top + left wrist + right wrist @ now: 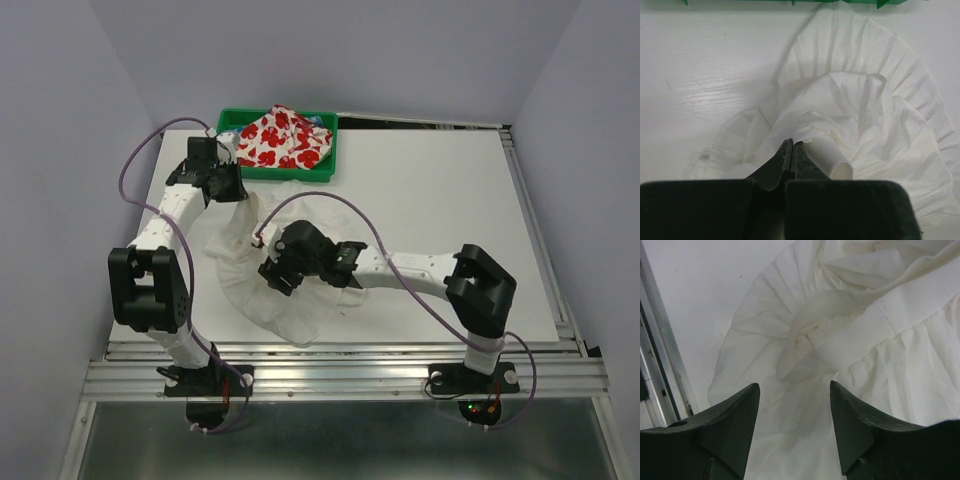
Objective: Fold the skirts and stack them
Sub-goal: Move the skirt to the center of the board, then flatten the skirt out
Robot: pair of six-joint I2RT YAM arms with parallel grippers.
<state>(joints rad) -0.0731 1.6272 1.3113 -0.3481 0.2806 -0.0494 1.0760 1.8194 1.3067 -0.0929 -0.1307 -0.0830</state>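
The plain white ruffled skirt [300,310] lies spread and rumpled on the white table between the arms. My left gripper [228,188] is at its far left corner, just in front of the green tray. In the left wrist view the gripper [791,145] is shut, the white skirt [865,110] bunches at its tips, and a loop of waistband [832,160] stands beside the right finger. My right gripper [278,275] hovers over the skirt's middle. In the right wrist view it [794,385] is open and empty above the white skirt [865,340]. The poppy skirt [283,138] lies crumpled in the tray.
The green plastic tray [290,174] stands at the back left of the table; its edge shows in the left wrist view [885,3]. An aluminium rail [340,375] runs along the near table edge and also shows in the right wrist view [660,365]. Grey walls enclose the table.
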